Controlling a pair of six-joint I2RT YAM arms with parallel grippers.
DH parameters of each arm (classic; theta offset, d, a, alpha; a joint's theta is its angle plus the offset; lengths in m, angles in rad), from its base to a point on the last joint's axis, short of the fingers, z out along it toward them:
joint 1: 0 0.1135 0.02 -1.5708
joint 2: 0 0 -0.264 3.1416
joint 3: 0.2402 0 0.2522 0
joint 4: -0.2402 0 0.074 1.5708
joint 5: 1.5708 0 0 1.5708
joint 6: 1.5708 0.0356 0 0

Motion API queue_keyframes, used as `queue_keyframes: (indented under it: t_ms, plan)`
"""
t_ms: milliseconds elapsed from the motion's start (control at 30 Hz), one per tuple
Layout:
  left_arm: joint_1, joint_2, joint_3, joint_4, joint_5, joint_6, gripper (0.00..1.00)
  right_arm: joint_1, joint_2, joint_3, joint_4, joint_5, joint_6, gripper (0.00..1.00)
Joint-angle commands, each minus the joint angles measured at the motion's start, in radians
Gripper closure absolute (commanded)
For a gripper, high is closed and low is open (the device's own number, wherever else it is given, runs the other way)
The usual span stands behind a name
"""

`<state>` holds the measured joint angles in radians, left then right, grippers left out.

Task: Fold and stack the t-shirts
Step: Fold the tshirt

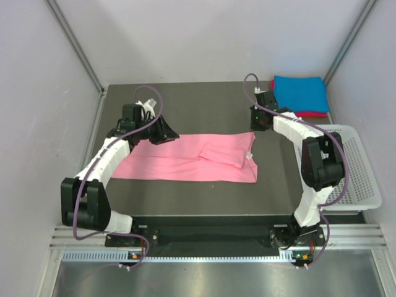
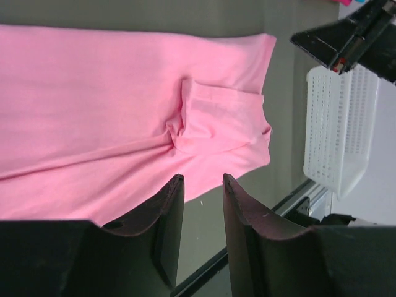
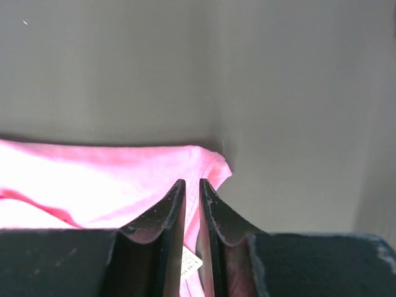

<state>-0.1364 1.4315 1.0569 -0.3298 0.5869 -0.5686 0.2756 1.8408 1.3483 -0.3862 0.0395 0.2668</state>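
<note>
Overhead, the light pink t-shirt (image 1: 185,162) is seen spread mid-table, partly folded; the blue t-shirt (image 1: 301,93) lies on the magenta-red t-shirt (image 1: 312,115) at the far right. At the left wrist, the left gripper (image 2: 203,185) is shown slightly spread, empty, at the cloth's edge. At the right wrist, the right gripper (image 3: 190,185) is nearly pressed together by a corner; any pinch cannot be told. Folding is judged underway; both far corners need gripping next.

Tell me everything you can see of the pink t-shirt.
The pink t-shirt is soft, light-pink cloth, folded lengthwise into a long band lying flat across the dark table. One sleeve is folded over its right part, a white label beside it. The left tool is open over its far left edge; the right tool is at its far right corner, grip unclear.
</note>
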Motion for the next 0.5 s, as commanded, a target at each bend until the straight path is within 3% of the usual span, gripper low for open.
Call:
queue_keyframes:
  t_ms: [0, 300, 467]
  plan:
    - [-0.003, -0.052, -0.047, 0.009, 0.048, 0.041, 0.64, -0.009, -0.003, -0.009, 0.007, -0.012, -0.011, 0.85]
    - [-0.003, -0.066, -0.103, 0.063, 0.086, 0.027, 0.64, -0.022, 0.103, 0.014, -0.002, 0.028, -0.034, 0.86]
    - [-0.003, -0.089, -0.113, 0.071, 0.034, 0.018, 0.64, -0.027, 0.136, 0.003, 0.003, 0.043, -0.046, 0.86]
